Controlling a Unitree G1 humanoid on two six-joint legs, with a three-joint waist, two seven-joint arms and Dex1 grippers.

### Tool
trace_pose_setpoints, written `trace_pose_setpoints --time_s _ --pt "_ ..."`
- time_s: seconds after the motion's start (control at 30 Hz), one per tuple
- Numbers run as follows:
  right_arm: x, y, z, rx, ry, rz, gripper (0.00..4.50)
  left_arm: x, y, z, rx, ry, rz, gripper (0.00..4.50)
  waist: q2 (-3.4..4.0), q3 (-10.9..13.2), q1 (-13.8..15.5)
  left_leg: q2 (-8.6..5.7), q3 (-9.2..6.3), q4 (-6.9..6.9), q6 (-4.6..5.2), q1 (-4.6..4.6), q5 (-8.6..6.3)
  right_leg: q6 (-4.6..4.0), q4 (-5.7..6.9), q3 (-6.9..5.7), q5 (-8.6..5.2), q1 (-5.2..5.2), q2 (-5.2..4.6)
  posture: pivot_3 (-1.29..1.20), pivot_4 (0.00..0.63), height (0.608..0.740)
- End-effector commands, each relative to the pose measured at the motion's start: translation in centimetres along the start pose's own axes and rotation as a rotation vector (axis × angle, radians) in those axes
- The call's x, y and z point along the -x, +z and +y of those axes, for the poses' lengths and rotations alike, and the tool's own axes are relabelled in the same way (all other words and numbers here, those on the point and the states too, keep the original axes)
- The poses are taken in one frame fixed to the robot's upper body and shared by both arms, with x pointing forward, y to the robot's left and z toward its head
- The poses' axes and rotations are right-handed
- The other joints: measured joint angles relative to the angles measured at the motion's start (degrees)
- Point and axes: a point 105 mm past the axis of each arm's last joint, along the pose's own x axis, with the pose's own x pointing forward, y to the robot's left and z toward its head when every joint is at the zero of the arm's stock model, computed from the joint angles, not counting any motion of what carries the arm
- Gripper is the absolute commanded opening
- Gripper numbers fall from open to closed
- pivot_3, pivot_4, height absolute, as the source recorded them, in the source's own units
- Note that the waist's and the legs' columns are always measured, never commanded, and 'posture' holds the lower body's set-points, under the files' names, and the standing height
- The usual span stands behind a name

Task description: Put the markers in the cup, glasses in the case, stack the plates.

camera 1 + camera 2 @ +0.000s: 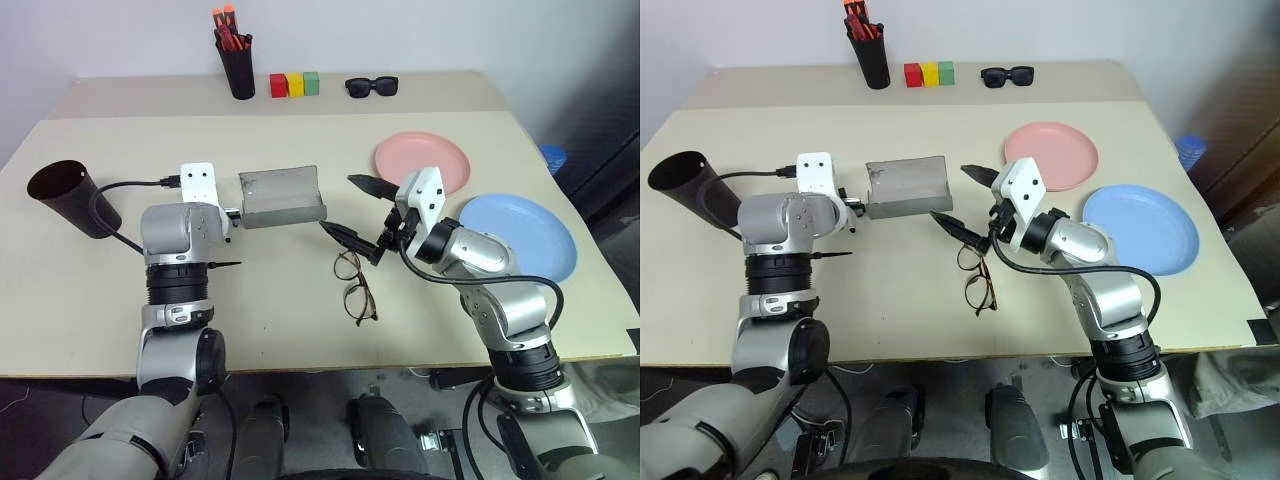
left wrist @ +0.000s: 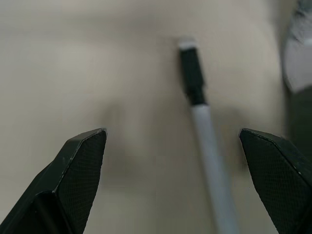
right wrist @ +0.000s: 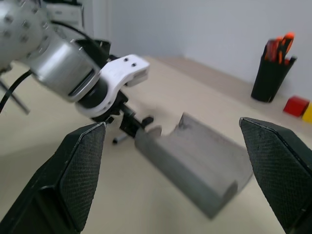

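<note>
Left gripper (image 2: pixel 173 185) spread wide, nothing held, poised over the white marker (image 2: pixel 204 141) lying on the counter (image 1: pixel 80 300) just left of the case (image 1: pixel 280 197). Risk — the marker sits off-centre between the fingers, closer to one side, so a close from here could roll it or pinch only the black cap and let it swing. It also lies close to the case, so a finger could catch the case's edge and shove it. Right gripper (image 1: pixel 362 213) also wide and empty, hovering level well above the far end of the glasses (image 1: pixel 356 287), which lie near the middle of the counter; the thin wire frame could bend or skid if a finger comes down on a lens, and both arms crowd the case, so a clash there is possible. The cup (image 1: pixel 66 196) stands upright at the far left, mouth facing up — dropping a marker in could miss or tip it. Counts: one white marker seen, red one cannot tell; one cup; one glasses; one case, lying open; two plates, pink plate (image 1: pixel 422 160) far right and blue plate (image 1: pixel 520 235) just nearer, apart and unstacked; one pen holder (image 1: pixel 237 62), three blocks (image 1: pixel 294 84), one sunglasses (image 1: pixel 371 87) along the far edge.
</note>
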Motion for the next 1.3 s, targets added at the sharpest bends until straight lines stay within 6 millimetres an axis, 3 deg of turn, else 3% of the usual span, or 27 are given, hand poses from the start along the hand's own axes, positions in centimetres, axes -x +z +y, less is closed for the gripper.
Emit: trace_pose_setpoints --time_s 0.03,0.17,0.27,0.5,0.6,0.77,0.83,0.9,1.03,1.13,1.3 --pt "0.3 1.1 0.5 0.051 0.034 -0.026 4.50 0.2 0.4 -0.3 0.040 -0.010 0.023 4.47 0.00 0.00 -0.03 0.00 0.00 0.00 0.00 0.00 0.00 0.00 0.00 0.00 0.00 0.00 0.00 0.00 0.150 0.740" --pt "0.5 0.9 0.5 0.053 0.033 -0.017 4.50 0.1 -0.5 -0.5 0.081 -0.034 0.096 4.47 0.00 0.00 0.00 0.00 0.00 0.00 0.00 0.00 0.00 0.00 0.00 0.00 0.00 0.00 0.00 0.00 0.150 0.740" --pt "0.5 0.8 0.5 0.053 0.032 -0.014 4.50 0.1 -0.8 -0.2 0.088 -0.011 0.118 3.66 0.00 0.00 0.05 0.00 0.01 0.00 -0.01 0.01 0.00 0.01 0.00 0.00 0.00 0.01 -0.02 0.00 0.150 0.740" --pt "0.4 0.6 0.9 0.050 0.046 -0.012 4.50 0.2 -0.5 0.2 0.115 0.022 0.097 0.10 0.01 -0.01 -0.04 0.00 0.01 0.00 -0.01 0.04 0.00 0.00 0.00 0.00 0.00 0.03 -0.01 0.00 0.150 0.740" --pt "0.3 0.6 1.0 0.048 0.056 -0.013 4.50 0.6 1.9 1.1 0.207 0.063 -0.071 0.03 0.01 0.00 0.06 0.00 0.01 0.00 -0.02 0.04 0.00 0.01 0.00 0.00 0.00 0.04 -0.02 0.00 0.150 0.740" --pt "0.1 0.8 1.3 0.044 0.076 -0.019 4.50 3.4 7.9 3.4 0.344 0.053 -0.586 0.03 -0.01 0.01 0.06 0.01 0.02 -0.02 -0.26 -0.01 0.14 0.00 -0.01 0.01 0.00 -0.03 -0.03 0.00 0.150 0.740" --pt "-0.2 1.1 1.6 0.036 0.088 -0.040 4.50 6.5 10.6 6.2 0.380 0.092 -0.837 0.03 -0.01 0.01 0.10 0.01 0.03 -0.03 -0.27 -0.02 0.14 0.00 -0.03 0.01 0.00 -0.03 -0.03 0.00 0.150 0.740" --pt "-0.5 1.4 1.8 0.024 0.094 -0.061 4.50 8.9 11.9 8.1 0.329 0.168 -1.019 0.03 -0.01 0.01 -0.02 0.01 0.04 -0.03 -0.25 -0.03 0.13 0.00 -0.04 0.03 0.00 -0.04 -0.03 0.00 0.150 0.740" --pt "-1.6 2.3 2.5 -0.036 0.105 -0.121 4.50 9.7 11.2 13.2 0.294 0.469 -1.069 0.03 0.00 0.00 0.10 0.01 0.04 -0.04 -0.07 0.01 0.03 0.00 -0.04 0.04 0.00 -0.02 -0.02 0.00 0.150 0.740" --pt "-2.2 2.6 3.5 -0.063 0.123 -0.146 4.50 10.5 10.9 15.7 0.228 0.644 -1.114 0.03 -0.02 0.00 0.21 0.00 0.04 0.01 -0.05 0.01 0.02 0.00 -0.04 0.03 0.01 0.03 -0.02 0.00 0.150 0.740" --pt "-2.9 3.0 4.3 -0.107 0.131 -0.179 4.50 9.9 10.3 17.9 0.185 0.722 -1.105 0.03 -0.03 -0.01 0.46 0.00 0.00 0.02 -0.05 -0.02 0.02 0.00 -0.05 0.00 0.01 0.02 -0.03 0.00 0.150 0.740"
